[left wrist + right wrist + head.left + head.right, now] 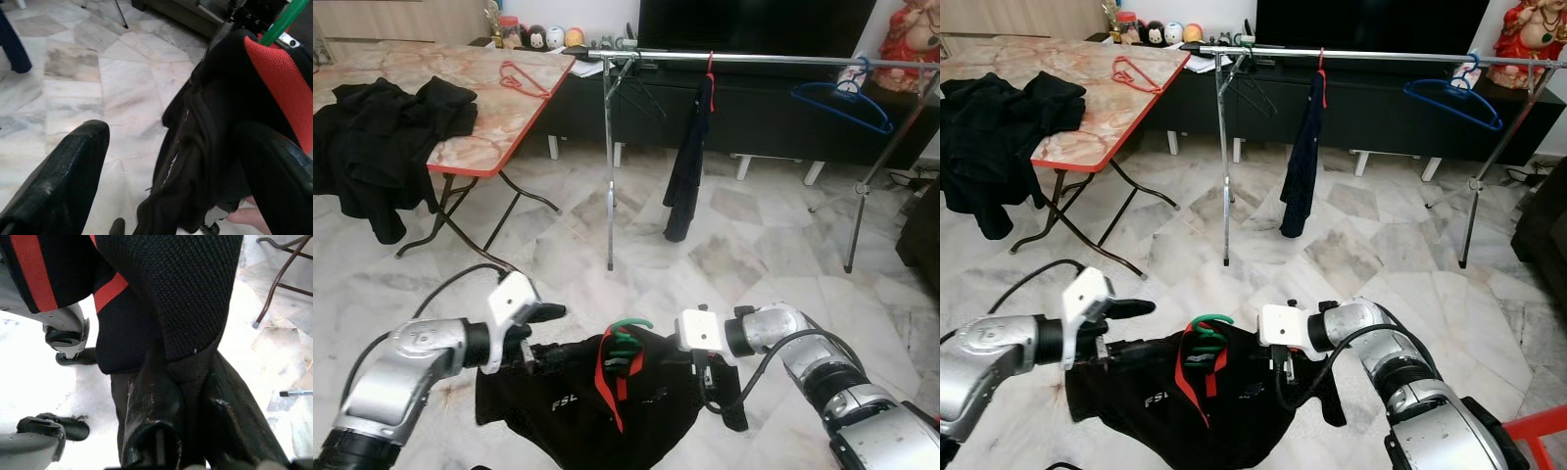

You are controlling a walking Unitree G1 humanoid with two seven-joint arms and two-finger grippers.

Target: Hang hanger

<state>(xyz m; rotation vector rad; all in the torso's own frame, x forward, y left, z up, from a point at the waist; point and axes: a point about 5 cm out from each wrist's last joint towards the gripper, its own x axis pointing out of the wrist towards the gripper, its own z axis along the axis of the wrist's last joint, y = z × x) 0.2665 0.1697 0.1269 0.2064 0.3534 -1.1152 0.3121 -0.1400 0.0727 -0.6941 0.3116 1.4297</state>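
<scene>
Your right gripper (1285, 377) is clamped on the black jersey's shoulder — in the right wrist view both black fingers (151, 406) pinch a fold of the knit fabric between them. Your left gripper (1121, 328) sits at the other shoulder with its fingers spread: one finger (68, 171) is out in the air over the floor, the other is in front of the cloth, so it's not closed on anything as far as you can see.

Between the two grippers hangs the black jersey (1185, 401) with red trim at the collar and white lettering on the chest. It's on a green hanger (1206, 333). The hanger's long axis runs side to side from one gripper to the other, and its hook sticks up out of the collar, curling toward your right gripper.

Beyond both grippers, well apart from them, is the clothes rail (773, 61) — a silver bar running across on thin legs. On it you've got a dark garment (690, 157) on a red hanger, an empty blue hanger (842, 103) past your right gripper's side, and a black wire hanger near the left post. Off beyond your left gripper stands a folding table (499, 108) with black clothes (382, 132) piled on it.
</scene>
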